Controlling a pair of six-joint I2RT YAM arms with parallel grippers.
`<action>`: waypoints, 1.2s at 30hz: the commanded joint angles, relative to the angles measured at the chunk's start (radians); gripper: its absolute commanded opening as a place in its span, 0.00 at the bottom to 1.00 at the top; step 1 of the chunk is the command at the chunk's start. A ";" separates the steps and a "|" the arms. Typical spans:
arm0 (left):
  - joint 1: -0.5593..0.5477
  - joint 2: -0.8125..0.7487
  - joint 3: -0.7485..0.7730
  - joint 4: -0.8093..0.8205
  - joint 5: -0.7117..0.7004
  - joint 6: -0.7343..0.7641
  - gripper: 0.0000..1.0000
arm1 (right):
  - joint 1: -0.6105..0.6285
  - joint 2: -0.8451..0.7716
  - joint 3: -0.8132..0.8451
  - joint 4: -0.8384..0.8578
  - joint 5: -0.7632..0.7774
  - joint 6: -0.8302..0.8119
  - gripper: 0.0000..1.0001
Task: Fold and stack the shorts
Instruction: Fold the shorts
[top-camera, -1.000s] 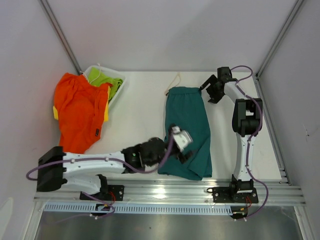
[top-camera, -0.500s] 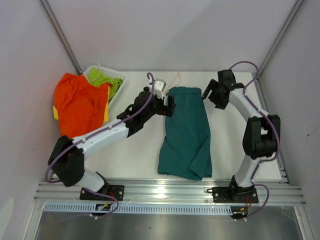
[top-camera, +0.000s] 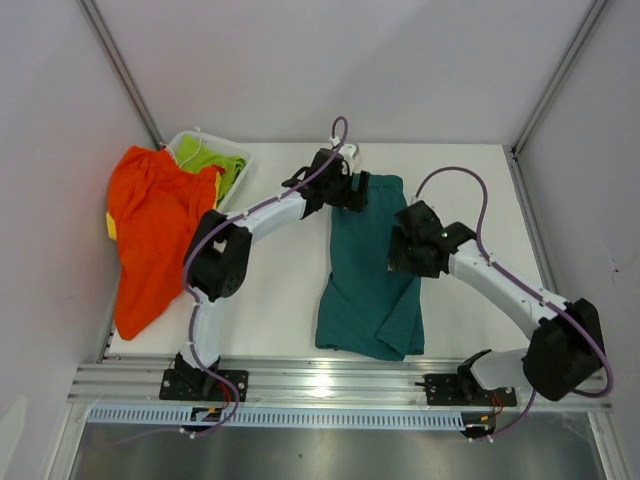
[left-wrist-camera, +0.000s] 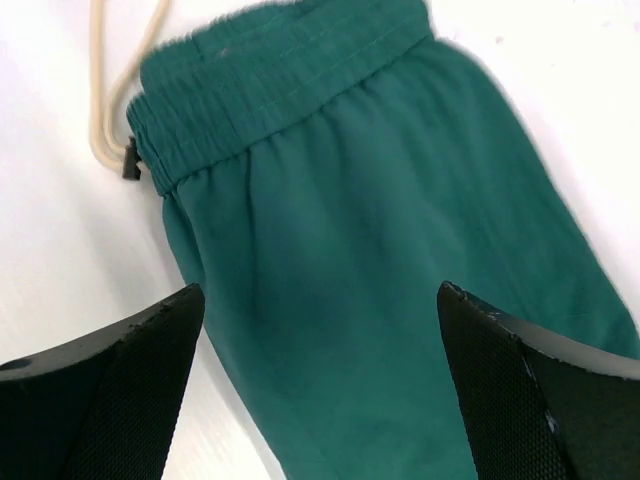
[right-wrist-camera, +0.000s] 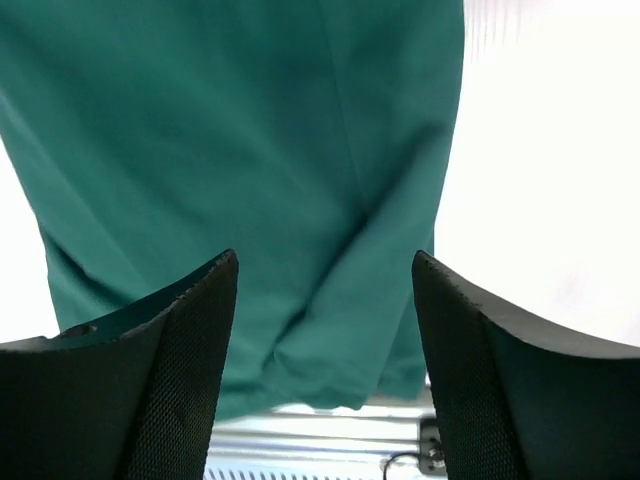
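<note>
Surface: white table, pale walls on three sides, metal rail along the near edge.
Teal shorts: flat at table centre, waistband far, legs near; they look already halved lengthwise, near hem a bit rumpled.
Left gripper: at the far-left corner of the waistband, jaws wide apart, nothing between them.
Right gripper: over the right edge at mid-length, jaws apart, no cloth pinched.
Step (judged): lining up for the crosswise fold of the teal pair; no grasp made yet.
Next move (judged): each gripper needs to drop onto its edge and pinch every layer, then carry the waistband toward the near hem, or the hem toward the waistband.
Drawstring: loose on the table beside the waistband corner; it could trail out of the fold.
Orange shorts: heaped at far left, well apart, unfolded.
Bin: far left, holds lime pair; yellow pair peeks out under the orange.
In the way: nothing between grippers and cloth.
</note>
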 joint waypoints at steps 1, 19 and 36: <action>0.091 0.059 0.065 -0.044 0.133 -0.077 0.99 | 0.053 -0.116 -0.046 -0.057 0.057 0.063 0.70; 0.166 0.303 0.239 -0.019 0.227 -0.173 0.99 | 0.444 0.011 -0.046 -0.209 0.195 0.282 0.61; 0.165 0.364 0.324 -0.056 0.241 -0.203 0.82 | 0.665 0.040 -0.104 -0.261 0.199 0.407 0.55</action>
